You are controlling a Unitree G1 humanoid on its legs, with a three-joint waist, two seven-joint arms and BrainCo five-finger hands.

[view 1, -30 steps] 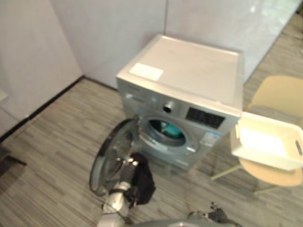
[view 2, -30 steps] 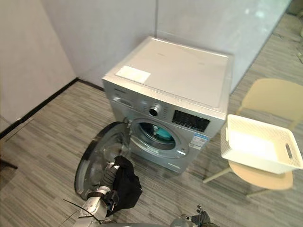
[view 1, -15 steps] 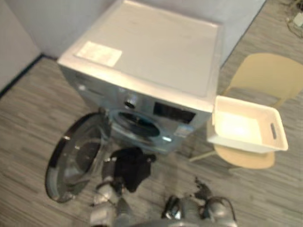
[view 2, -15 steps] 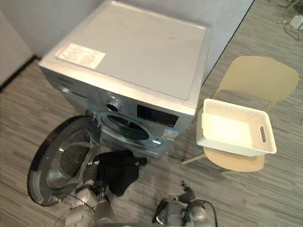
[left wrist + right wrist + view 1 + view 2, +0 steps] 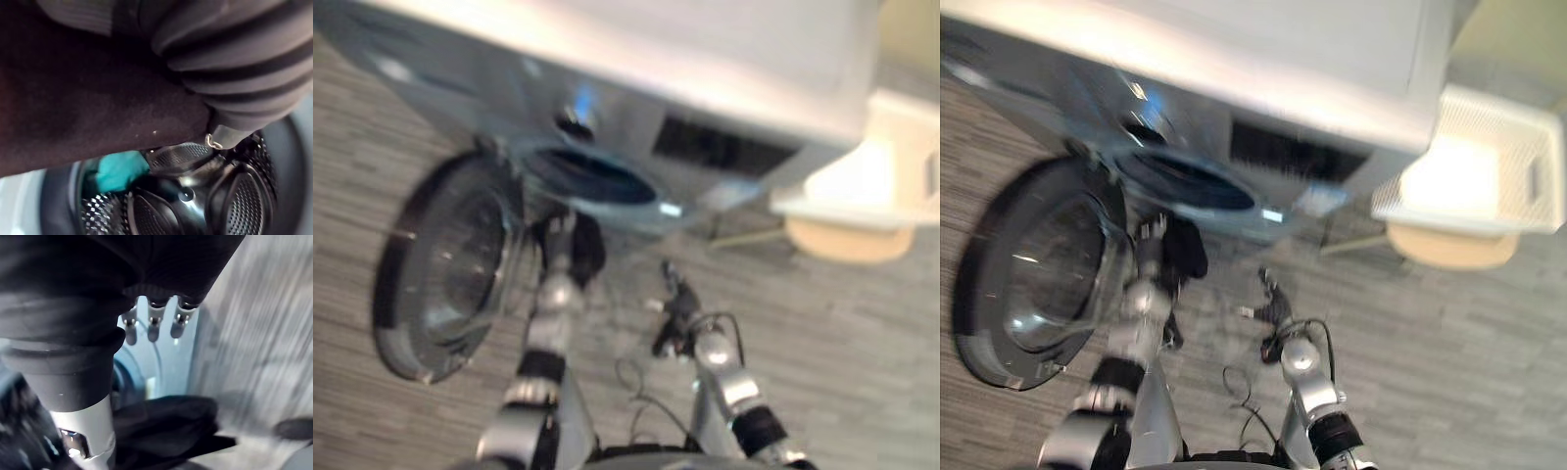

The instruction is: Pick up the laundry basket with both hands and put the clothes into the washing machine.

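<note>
The silver washing machine (image 5: 705,59) stands close in front, its round door (image 5: 445,264) swung open to the left. My left hand (image 5: 560,235) is shut on a black garment (image 5: 587,245) just below the drum opening (image 5: 592,181). In the left wrist view the black garment (image 5: 88,98) hangs before the drum (image 5: 234,196), where a teal garment (image 5: 120,171) lies inside. My right hand (image 5: 1271,305) hovers open over the floor to the right of the left hand, its fingers (image 5: 151,325) straight and holding nothing. The white laundry basket (image 5: 1540,176) rests on a chair at the right.
The beige chair (image 5: 1449,250) under the basket stands right of the machine. The open door takes up the floor on the left. Grey striped flooring (image 5: 1449,372) stretches out to the right and front.
The camera has tipped down and come closer to the machine. My left hand has lowered the black garment toward the drum opening. The right hand has reached further forward.
</note>
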